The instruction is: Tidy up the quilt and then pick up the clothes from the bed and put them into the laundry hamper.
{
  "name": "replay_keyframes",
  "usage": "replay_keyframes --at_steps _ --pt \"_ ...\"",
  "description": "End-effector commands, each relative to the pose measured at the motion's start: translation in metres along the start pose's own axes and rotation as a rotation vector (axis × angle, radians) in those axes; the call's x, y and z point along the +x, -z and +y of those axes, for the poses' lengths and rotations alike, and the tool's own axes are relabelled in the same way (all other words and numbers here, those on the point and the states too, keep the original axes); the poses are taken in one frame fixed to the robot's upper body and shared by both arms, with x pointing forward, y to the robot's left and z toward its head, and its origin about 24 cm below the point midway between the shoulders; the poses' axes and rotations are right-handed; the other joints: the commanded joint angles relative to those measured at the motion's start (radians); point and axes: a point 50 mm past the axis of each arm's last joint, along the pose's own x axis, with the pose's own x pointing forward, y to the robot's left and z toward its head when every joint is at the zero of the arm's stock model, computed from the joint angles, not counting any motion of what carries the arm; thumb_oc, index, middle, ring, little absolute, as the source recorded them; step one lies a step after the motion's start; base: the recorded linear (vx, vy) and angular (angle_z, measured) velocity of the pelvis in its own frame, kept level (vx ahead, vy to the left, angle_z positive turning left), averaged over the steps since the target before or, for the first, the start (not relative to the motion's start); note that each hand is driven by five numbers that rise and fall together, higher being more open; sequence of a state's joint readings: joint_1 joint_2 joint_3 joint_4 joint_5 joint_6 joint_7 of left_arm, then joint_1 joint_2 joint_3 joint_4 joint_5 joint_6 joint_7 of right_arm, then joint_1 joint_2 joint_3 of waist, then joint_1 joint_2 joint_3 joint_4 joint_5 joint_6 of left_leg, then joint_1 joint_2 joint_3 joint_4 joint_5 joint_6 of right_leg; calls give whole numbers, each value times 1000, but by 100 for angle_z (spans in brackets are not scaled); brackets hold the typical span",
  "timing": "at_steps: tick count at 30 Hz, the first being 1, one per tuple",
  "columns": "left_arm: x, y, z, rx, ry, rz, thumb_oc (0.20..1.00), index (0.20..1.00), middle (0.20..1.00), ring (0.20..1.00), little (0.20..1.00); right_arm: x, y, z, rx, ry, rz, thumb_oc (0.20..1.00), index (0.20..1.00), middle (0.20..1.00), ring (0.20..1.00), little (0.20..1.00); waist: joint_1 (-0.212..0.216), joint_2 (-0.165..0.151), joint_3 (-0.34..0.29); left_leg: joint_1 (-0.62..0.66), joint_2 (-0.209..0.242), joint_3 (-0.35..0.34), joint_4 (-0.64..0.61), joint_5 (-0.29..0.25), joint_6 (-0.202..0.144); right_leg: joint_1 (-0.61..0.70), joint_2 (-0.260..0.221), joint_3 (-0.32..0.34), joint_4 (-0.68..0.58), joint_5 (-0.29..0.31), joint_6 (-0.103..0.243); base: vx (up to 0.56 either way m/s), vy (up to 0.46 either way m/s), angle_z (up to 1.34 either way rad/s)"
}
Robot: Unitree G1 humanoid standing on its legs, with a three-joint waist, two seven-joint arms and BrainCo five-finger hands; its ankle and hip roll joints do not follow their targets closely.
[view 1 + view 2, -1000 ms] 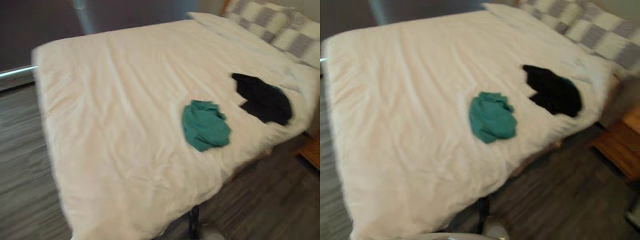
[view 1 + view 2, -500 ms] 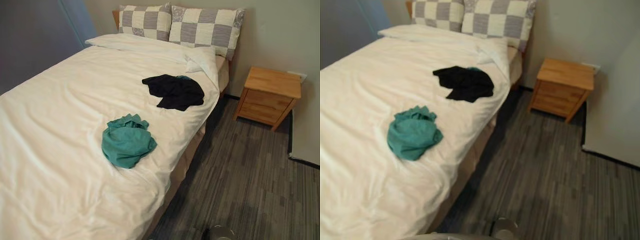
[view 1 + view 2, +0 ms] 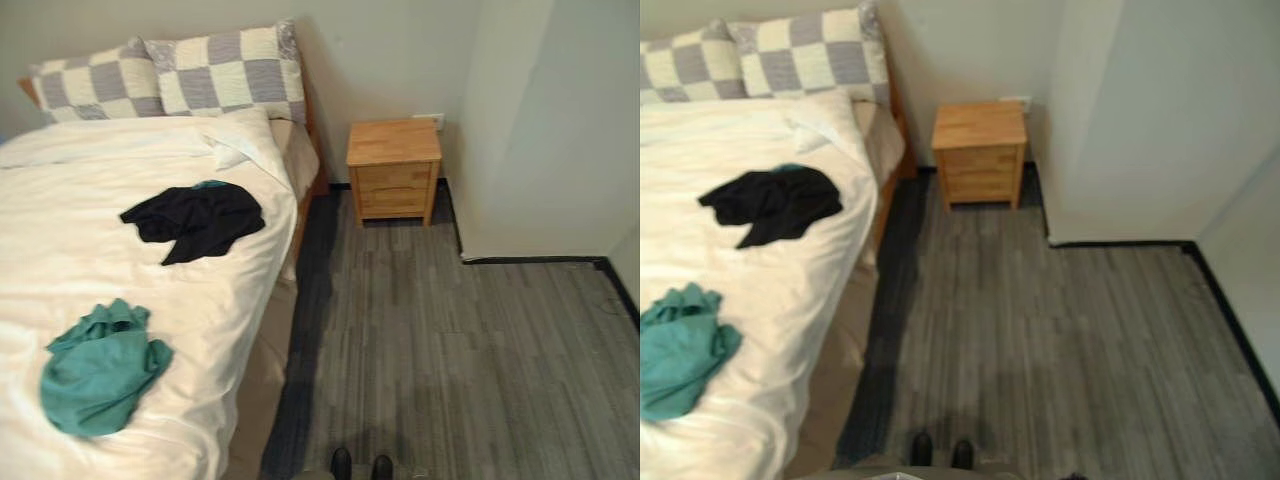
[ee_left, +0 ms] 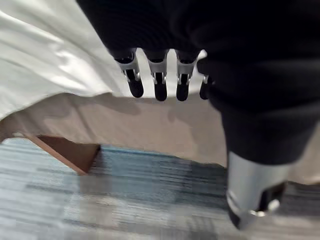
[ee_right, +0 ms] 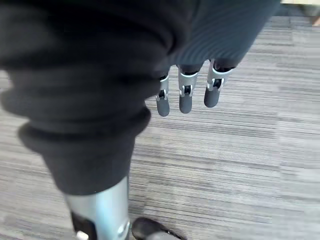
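So the green shirt point(image 3: 98, 370) and black top point(image 3: 196, 218) lie apart on the smoothed quilt point(image 3: 60, 240). Both the left hand point(image 4: 156, 80) and right hand point(image 5: 186, 92) hang slack-fingered, holding nothing. No hamper is visible, so turning away risks leaving clothes behind.

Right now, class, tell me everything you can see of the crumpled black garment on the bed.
The crumpled black garment looks like soft dark cloth, bunched and spread flat with uneven edges and a flap trailing toward the foot of the bed. It lies on the white quilt, near the bed's right edge, below the checked grey-and-cream pillows. A sliver of teal shows at its upper edge. It lies apart from the teal garment. Neither hand touches it.
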State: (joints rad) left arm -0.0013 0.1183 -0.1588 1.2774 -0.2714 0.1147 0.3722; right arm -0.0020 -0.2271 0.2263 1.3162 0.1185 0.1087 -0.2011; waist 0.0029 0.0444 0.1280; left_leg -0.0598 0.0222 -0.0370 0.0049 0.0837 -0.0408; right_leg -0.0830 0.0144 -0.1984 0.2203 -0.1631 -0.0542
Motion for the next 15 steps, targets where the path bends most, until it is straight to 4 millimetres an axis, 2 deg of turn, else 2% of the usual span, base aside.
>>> replay_keyframes --at_steps 1,4,7,8,11,15 --pt "-1 -13 -5 -12 -1 -14 1000 1000 1000 1000 1000 0 -10 6 -2 -18 -8 1000 1000 1000 1000 1000 9 -49 25 104 -71 24 -69 -91 57 162 -53 38 -269 179 140 -1 4 -38" --pt "0 -17 -3 -2 1 -8 1000 1000 1000 1000 1000 -2 -7 14 22 -17 33 1000 1000 1000 1000 1000 10 -52 8 115 -80 30 -86 -89 66 171 -46 38 -271 180 141 19 9 29" --pt "-1 -15 -5 32 12 -5 1000 1000 1000 1000 1000 -2 -6 11 43 -3 34 1000 1000 1000 1000 1000 8 -51 -2 123 -86 35 -92 -91 72 179 -42 34 -275 181 141 10 18 7" --pt "1 -34 2 -292 161 -125 1000 1000 1000 1000 1000 -6 -32 24 413 -232 -112 1000 1000 1000 1000 1000 1 -66 79 130 -62 66 -92 -91 76 74 -94 -17 -171 205 179 2 8 -4" --pt "-1 -25 -5 -226 166 -109 1000 1000 1000 1000 1000 -6 -37 23 417 -224 -122 1000 1000 1000 1000 1000 9 -66 54 124 -82 34 -92 -92 75 98 -68 9 -230 216 173 0 0 0" --pt "0 -19 -3 -254 142 -98 1000 1000 1000 1000 1000 -5 -34 21 366 -210 -114 1000 1000 1000 1000 1000 12 -73 35 126 -84 42 -92 -95 78 132 -59 26 -257 210 165 28 35 -9"
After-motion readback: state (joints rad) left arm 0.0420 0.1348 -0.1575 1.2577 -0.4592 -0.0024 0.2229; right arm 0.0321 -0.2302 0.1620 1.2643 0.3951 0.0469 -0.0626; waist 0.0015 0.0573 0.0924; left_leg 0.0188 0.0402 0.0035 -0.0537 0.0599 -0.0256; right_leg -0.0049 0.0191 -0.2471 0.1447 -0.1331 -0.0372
